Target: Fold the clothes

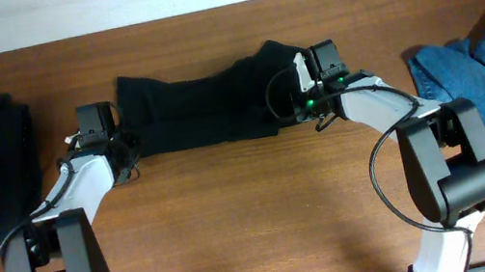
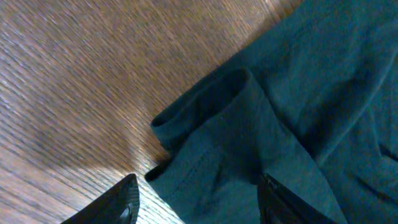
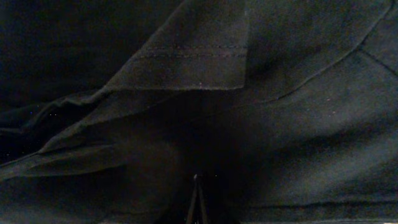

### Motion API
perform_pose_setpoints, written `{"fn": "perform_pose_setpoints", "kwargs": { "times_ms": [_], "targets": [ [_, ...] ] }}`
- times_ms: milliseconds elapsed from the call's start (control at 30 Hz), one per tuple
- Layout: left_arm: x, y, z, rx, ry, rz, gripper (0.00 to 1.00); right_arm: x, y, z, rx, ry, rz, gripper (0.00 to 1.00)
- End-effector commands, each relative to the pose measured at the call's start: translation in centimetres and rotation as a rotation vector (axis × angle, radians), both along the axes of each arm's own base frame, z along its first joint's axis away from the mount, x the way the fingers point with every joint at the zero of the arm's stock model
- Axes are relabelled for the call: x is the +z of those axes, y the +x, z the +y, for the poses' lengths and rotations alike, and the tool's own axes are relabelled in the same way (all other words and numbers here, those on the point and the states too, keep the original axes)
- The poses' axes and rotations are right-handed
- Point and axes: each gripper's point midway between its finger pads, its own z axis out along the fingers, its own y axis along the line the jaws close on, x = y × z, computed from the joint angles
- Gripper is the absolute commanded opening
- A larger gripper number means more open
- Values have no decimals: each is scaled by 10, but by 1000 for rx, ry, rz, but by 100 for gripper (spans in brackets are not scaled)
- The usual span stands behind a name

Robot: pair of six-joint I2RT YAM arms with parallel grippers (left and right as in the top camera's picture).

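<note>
Left claw gapes astride garment hem at frame bottom; right claw clenched, hold unclear. Limp, light stuff, I judge: pinch doubled hem corners.

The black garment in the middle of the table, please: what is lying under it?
The wooden table shows around the black garment, and the left wrist view shows its edge doubled over its own cloth. Whatever else lies beneath is covered.
</note>
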Motion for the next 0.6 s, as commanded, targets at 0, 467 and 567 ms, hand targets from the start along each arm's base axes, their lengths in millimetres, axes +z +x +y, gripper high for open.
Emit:
{"fn": "perform_pose_setpoints", "kwargs": {
  "times_ms": [0, 467, 567],
  "targets": [
    [-2, -5, -2, -18, -9, 6, 59, -2, 2, 4, 16, -12, -5, 7],
    [-2, -5, -2, -17, -8, 5, 34, -2, 1, 4, 16, -13, -2, 11],
    [-2, -5, -2, -16, -8, 5, 27, -2, 1, 4, 16, -13, -2, 11]
  ]
}}
